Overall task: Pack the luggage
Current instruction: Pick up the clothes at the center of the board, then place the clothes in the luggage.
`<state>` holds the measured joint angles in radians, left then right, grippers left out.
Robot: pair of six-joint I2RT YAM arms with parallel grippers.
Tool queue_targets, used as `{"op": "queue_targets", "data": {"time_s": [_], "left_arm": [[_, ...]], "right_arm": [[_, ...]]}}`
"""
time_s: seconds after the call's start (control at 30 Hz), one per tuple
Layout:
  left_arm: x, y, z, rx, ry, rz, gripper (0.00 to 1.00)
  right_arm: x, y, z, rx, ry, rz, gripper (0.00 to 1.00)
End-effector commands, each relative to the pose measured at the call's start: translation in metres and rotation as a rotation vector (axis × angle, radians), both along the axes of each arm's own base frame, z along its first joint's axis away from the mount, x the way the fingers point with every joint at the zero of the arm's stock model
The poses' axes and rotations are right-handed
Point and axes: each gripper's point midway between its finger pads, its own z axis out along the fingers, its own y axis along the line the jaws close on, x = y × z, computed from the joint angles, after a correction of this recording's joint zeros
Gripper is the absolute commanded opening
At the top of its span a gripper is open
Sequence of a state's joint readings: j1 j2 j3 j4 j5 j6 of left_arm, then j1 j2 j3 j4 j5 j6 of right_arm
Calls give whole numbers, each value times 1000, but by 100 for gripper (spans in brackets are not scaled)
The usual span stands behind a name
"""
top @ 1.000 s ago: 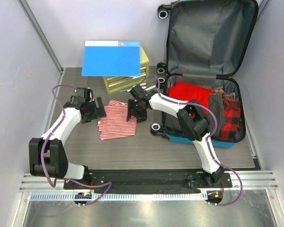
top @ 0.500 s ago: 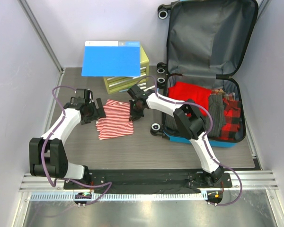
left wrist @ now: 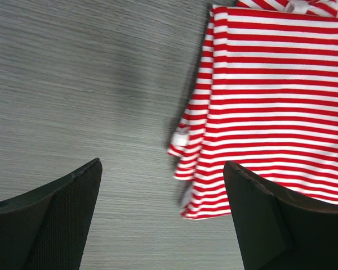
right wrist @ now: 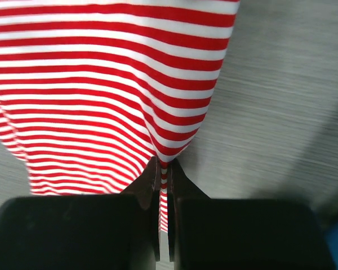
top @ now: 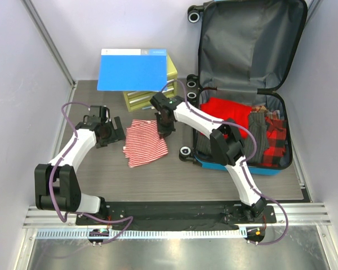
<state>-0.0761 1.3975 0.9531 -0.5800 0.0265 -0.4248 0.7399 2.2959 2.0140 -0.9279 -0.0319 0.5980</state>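
Two pincers around one striped shirt (top: 146, 145): right pincer (right wrist: 163, 166) pinched tight on its 1 o'clock edge, likely for hauling toward the suitcase (top: 245, 50) lying open at 3 o'clock; left pincer (left wrist: 162, 166) spread wide, empty, at 9 o'clock.

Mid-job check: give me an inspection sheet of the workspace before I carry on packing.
Surface: grey wood-grain table; no spills seen.
Job's things: luggage open at the right rear, lid upright; a red garment and a red-black plaid piece lie inside; a striped cloth is on the table to its left.
Clutter: blue folder resting on a yellow-green drawer box.
Tools: left tool open, over bare table by the cloth's edge; right tool shut on the striped cloth's edge.
Cables: purple cables loop along both arms; no snag seen.
Surroundings: pale walls, metal rail at the near edge.
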Motion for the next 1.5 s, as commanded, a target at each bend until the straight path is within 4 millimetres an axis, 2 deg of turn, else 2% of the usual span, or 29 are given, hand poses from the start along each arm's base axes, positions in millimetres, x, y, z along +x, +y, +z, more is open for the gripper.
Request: {"op": "queue_targets", "data": {"time_s": [0.0, 0.27, 0.47, 0.6, 0.73, 0.87, 0.93, 1.03, 1.23, 1.33, 1.47], "left_arm": [[10, 2, 9, -1, -48, -7, 89], [5, 5, 3, 9, -36, -3, 90], [3, 6, -6, 14, -12, -5, 90], [3, 4, -8, 6, -4, -8, 90], [5, 3, -9, -1, 1, -9, 90], [4, 2, -10, -4, 3, -11, 90], [3, 2, -10, -5, 3, -11, 90], [2, 3, -10, -3, 3, -12, 90], [1, 2, -13, -3, 17, -13, 90], [4, 3, -15, 4, 24, -12, 89], [5, 0, -17, -12, 30, -15, 89]], "right_arm": [[13, -44, 40, -124, -39, -7, 1], [19, -86, 81, -148, -30, -78, 1], [5, -119, 108, -221, -11, -98, 1], [-1, -130, 130, -236, -31, -109, 1], [0, -132, 148, -191, -60, -143, 1], [-4, -135, 155, -184, -69, -165, 1], [-6, -144, 154, -213, -74, -175, 1], [-5, -163, 150, -268, -76, -202, 1], [3, -217, 169, -386, -162, -262, 1], [2, -241, 173, -449, -177, -262, 1], [-9, -268, 177, -494, -171, -271, 1]]}}
